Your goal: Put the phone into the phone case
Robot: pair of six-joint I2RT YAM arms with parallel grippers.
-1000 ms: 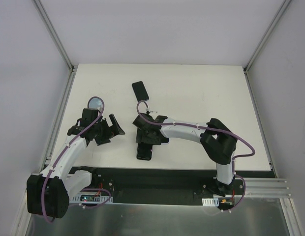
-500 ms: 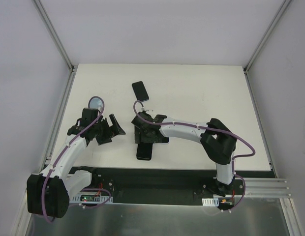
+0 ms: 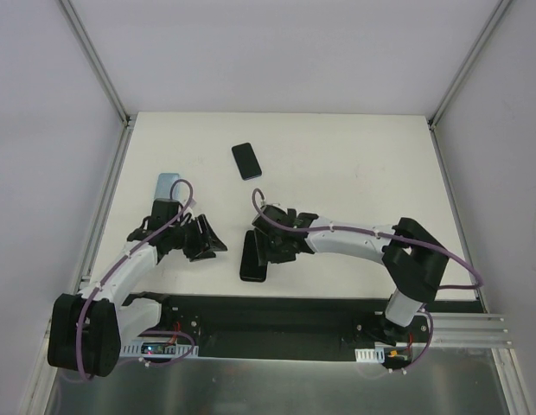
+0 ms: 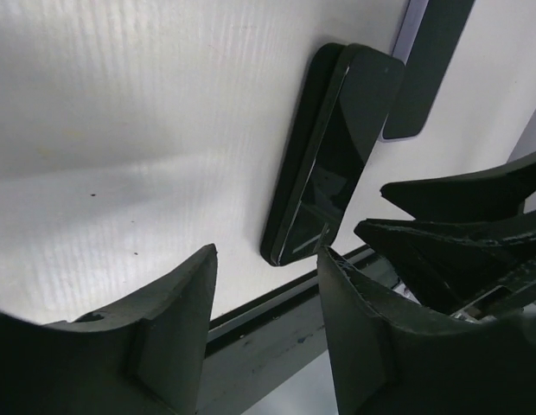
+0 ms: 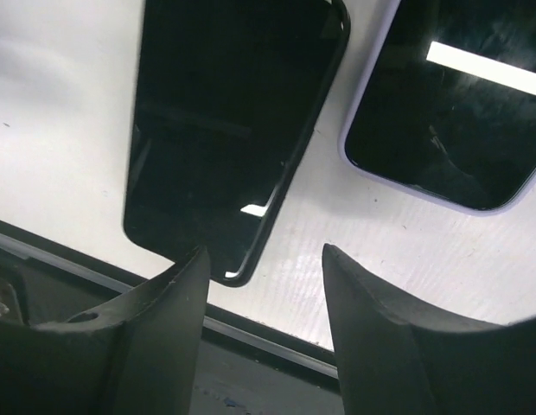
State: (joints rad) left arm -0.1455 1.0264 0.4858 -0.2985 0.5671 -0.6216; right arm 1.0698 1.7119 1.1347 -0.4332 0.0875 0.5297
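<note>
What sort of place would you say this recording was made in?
Probably a robotics lab test cell: a plain white tabletop boxed in by bare pale walls on metal frame posts, with two white-and-black robot arms bolted along its near edge.

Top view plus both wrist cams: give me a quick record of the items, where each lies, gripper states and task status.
far item: black phone, flat, alone, farthest from the robot
near item: black slab, closest to the robot; case or phone, cannot tell
beside it: lavender-edged phone, flat, a gap apart from the slab
left gripper: open, empty
right gripper: open, empty, over the slab's near end
task: insertion cannot be confirmed
</note>
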